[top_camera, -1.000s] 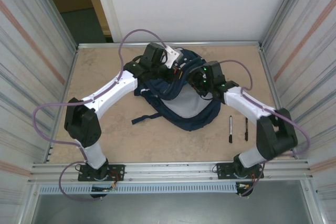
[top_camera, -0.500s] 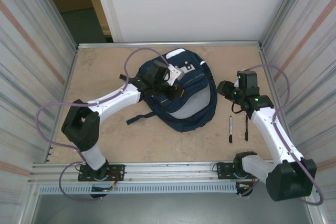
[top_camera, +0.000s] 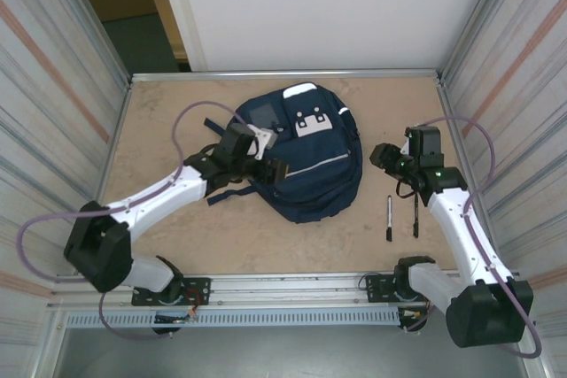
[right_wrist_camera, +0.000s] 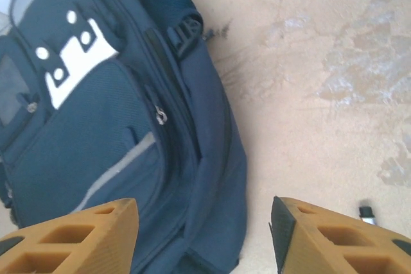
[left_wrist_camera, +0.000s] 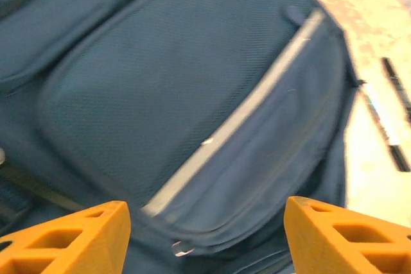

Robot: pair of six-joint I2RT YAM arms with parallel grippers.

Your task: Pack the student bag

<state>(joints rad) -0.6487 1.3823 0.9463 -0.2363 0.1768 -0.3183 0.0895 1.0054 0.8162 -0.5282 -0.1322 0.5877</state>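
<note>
The student bag (top_camera: pixel 310 165), navy blue with a white patch and a thin pale stripe, lies flat on the table, front side up. My left gripper (top_camera: pixel 275 171) hovers over the bag's left edge, open, with nothing between its orange fingers (left_wrist_camera: pixel 64 239). Below it are the front pocket (left_wrist_camera: pixel 192 94), its stripe and a zipper pull (left_wrist_camera: pixel 182 247). My right gripper (top_camera: pixel 382 155) is just right of the bag, also open and holding nothing. It hangs over the student bag's right edge (right_wrist_camera: pixel 218 178) and bare table.
A black pen and a white pen with a black cap lie side by side on the table right of the bag, below my right gripper. One pen's tip (right_wrist_camera: pixel 366 212) appears beside my right finger. Metal walls close in the table on the left, right and back.
My left gripper has opened and let go of the bag, and the arm has drawn back toward the near left. The bag has dropped flat. The right arm swung right and is still moving slowly.
</note>
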